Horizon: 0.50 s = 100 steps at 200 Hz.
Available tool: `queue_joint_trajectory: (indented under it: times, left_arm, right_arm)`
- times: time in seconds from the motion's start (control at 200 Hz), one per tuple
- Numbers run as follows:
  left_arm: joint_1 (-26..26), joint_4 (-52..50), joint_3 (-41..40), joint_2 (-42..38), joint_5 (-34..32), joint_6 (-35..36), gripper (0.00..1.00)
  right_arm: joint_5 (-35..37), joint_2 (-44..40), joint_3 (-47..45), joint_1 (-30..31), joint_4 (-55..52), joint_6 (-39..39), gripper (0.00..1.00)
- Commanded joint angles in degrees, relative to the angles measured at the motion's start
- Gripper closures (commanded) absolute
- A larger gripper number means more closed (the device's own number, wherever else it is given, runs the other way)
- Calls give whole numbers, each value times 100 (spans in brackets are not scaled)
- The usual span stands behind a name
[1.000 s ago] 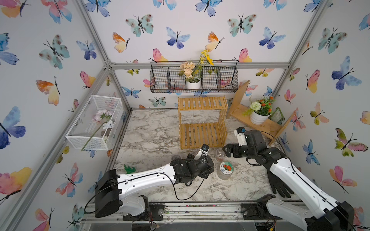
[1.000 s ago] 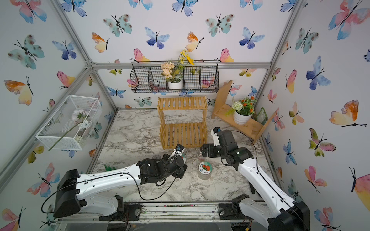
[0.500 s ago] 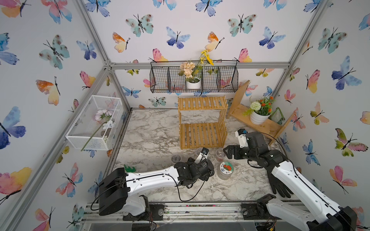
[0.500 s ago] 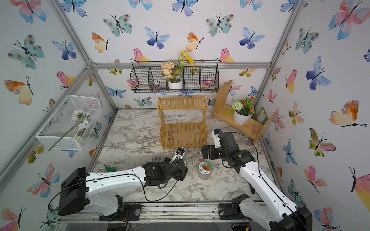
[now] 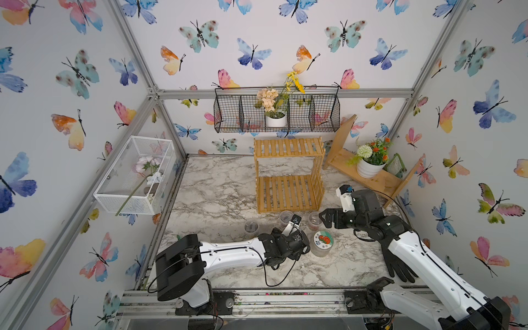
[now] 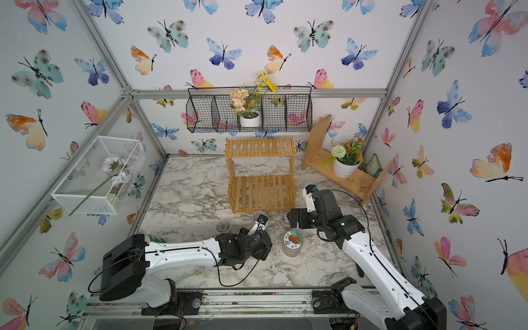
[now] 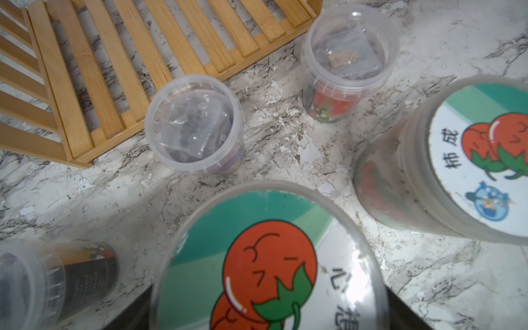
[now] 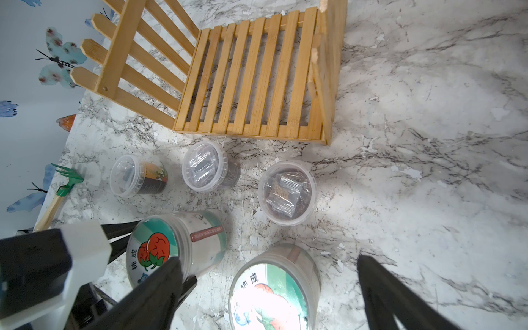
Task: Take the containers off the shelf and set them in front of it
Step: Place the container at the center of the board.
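The left claw point(image 8: 155, 255) grips a big jar point(image 7: 268, 257), with its fingers spread wide on both sides of it, low over the table point(image 5: 217, 183). The right claw point(image 5: 325, 219) is wide open and holds nothing. A second jar point(image 5: 323, 243) stands just right of the first. Three small cups point(image 8: 204, 165) stand in a row just near the shelf point(image 5: 288, 194), on its near side.
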Motion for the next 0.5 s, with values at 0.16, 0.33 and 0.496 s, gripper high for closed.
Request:
queue_joint_trajectory:
  times: [0.16, 0.33, 0.496]
  left_arm:
    - [16, 213, -97, 219, -160, -46, 12]
    - [56, 188, -84, 266, -194, -44, 2]
    - [73, 63, -37, 173, -282, -34, 1]
  right_arm:
    - [-168, -11, -90, -40, -38, 13, 2]
    - [-197, 68, -65, -40, -10, -14, 2]
    - [-256, 130, -72, -40, 59, -22, 2]
